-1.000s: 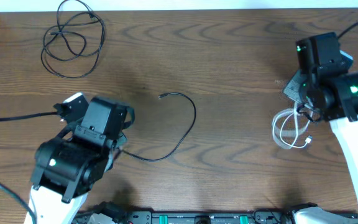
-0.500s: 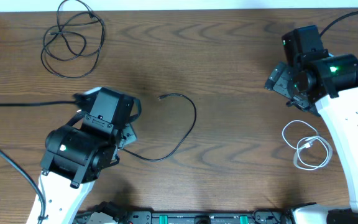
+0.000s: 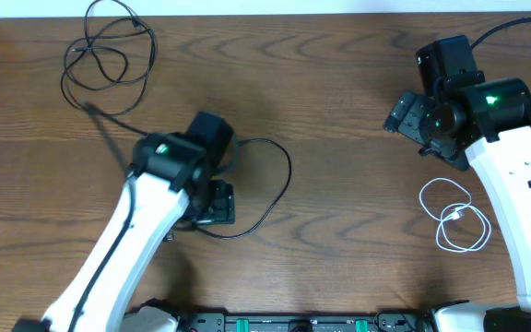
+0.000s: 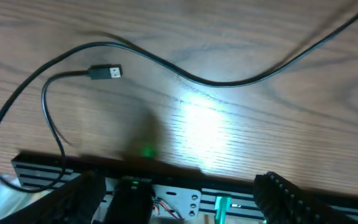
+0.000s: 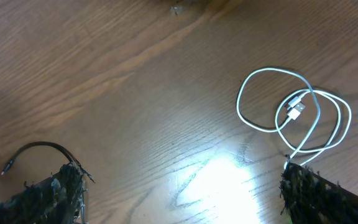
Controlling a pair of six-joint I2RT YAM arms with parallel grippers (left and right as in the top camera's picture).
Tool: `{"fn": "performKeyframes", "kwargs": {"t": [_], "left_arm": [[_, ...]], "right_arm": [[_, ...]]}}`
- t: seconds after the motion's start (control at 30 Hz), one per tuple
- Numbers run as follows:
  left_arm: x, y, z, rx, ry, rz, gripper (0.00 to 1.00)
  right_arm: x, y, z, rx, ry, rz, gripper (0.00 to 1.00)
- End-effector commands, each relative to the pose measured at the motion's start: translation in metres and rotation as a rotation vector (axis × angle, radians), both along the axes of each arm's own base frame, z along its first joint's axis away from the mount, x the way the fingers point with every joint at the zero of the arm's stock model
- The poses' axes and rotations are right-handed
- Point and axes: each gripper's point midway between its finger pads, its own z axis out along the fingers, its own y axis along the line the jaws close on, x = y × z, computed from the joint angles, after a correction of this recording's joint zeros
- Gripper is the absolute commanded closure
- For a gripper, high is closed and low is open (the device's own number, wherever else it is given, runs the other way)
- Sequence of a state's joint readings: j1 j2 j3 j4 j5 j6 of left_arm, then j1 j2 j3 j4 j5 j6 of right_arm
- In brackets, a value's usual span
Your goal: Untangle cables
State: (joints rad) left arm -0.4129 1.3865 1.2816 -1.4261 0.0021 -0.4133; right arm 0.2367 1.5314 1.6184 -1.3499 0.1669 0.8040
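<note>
Three cables lie apart on the wooden table (image 3: 339, 65). One black cable (image 3: 109, 57) is loosely coiled at the back left. A second black cable (image 3: 289, 175) curves across the middle; the left wrist view shows it (image 4: 216, 81) with its plug (image 4: 106, 72) lying free. The white cable (image 3: 454, 215) sits looped at the right front, and shows in the right wrist view too (image 5: 296, 109). My left gripper (image 3: 214, 203) hovers over the middle cable's left part, open and empty (image 4: 179, 202). My right gripper (image 3: 404, 115) is open and empty (image 5: 185, 193), behind and left of the white cable.
A black rail with green parts (image 3: 293, 323) runs along the table's front edge. Thick black arm cables loop back along the left arm and run off at the top right (image 3: 514, 23). A black cable end (image 5: 35, 147) shows beside my right gripper's left finger.
The right gripper opened, left the white cable on the table and moved slightly left. The left arm swung toward the middle over the black cable, its jaws opening.
</note>
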Motion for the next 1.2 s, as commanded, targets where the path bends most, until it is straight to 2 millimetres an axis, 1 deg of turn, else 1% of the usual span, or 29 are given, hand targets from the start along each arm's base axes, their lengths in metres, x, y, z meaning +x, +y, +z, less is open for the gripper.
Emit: {"fn": "performKeyframes", "kwargs": {"t": [0.0, 0.03, 0.17, 0.23, 0.3, 0.37, 0.43, 0.57, 0.6, 0.67, 0.7, 0.73, 0.83, 0.9, 1.03, 1.1, 1.17], "left_arm": [[0.007, -0.003, -0.021, 0.027, 0.068, 0.038, 0.18], [0.014, -0.006, -0.03, 0.037, 0.072, 0.126, 0.18], [0.033, -0.01, -0.042, 0.056, 0.019, 0.311, 0.18], [0.044, -0.001, -0.042, 0.108, -0.054, 0.434, 0.18], [0.05, 0.015, -0.037, 0.181, -0.138, 0.585, 0.17], [0.046, 0.019, -0.034, 0.189, -0.14, 0.624, 0.17], [0.038, 0.026, -0.027, 0.209, -0.144, 0.661, 0.17], [0.023, 0.048, -0.009, 0.272, -0.22, 0.765, 0.15], [0.02, 0.051, -0.008, 0.272, -0.234, 0.789, 0.02], [0.013, 0.057, -0.009, 0.261, -0.247, 0.835, 0.02], [0.009, 0.061, -0.012, 0.257, -0.248, 0.866, 0.02], [0.003, 0.063, -0.021, 0.24, -0.239, 0.929, 0.02], [-0.001, 0.056, -0.043, 0.175, -0.189, 0.979, 0.02], [-0.003, 0.048, -0.059, 0.131, -0.144, 0.993, 0.02], [-0.001, 0.034, -0.084, 0.059, -0.104, 0.999, 0.02], [0.002, 0.032, -0.094, 0.038, -0.112, 1.003, 0.02], [0.005, 0.033, -0.098, 0.029, -0.119, 1.012, 0.02]], "right_arm": [[0.0, -0.001, 0.0, 0.002, 0.005, -0.006, 0.01], [0.0, -0.001, 0.0, 0.002, 0.004, -0.006, 0.01], [-0.001, -0.001, 0.0, 0.001, 0.007, -0.005, 0.01], [-0.001, -0.001, 0.0, 0.001, 0.006, -0.005, 0.01], [-0.001, -0.001, 0.0, 0.001, 0.008, -0.005, 0.01], [-0.002, -0.001, -0.001, 0.0, 0.011, -0.005, 0.01], [-0.002, -0.001, -0.001, -0.001, 0.012, -0.005, 0.01], [-0.002, -0.001, -0.001, 0.0, 0.012, -0.005, 0.01], [-0.002, -0.001, -0.001, 0.0, 0.012, -0.005, 0.01], [-0.002, -0.001, -0.001, 0.0, 0.012, -0.005, 0.01], [-0.002, -0.001, -0.001, 0.0, 0.012, -0.005, 0.01], [-0.002, -0.001, -0.001, 0.0, 0.011, -0.005, 0.01], [-0.002, -0.001, -0.001, 0.0, 0.012, -0.005, 0.01], [-0.002, -0.001, -0.001, 0.0, 0.012, -0.005, 0.01], [-0.002, -0.001, -0.001, 0.0, 0.011, -0.005, 0.01], [-0.002, -0.001, -0.001, 0.0, 0.011, -0.005, 0.01], [-0.002, -0.001, -0.001, 0.0, 0.011, -0.005, 0.01]]}}
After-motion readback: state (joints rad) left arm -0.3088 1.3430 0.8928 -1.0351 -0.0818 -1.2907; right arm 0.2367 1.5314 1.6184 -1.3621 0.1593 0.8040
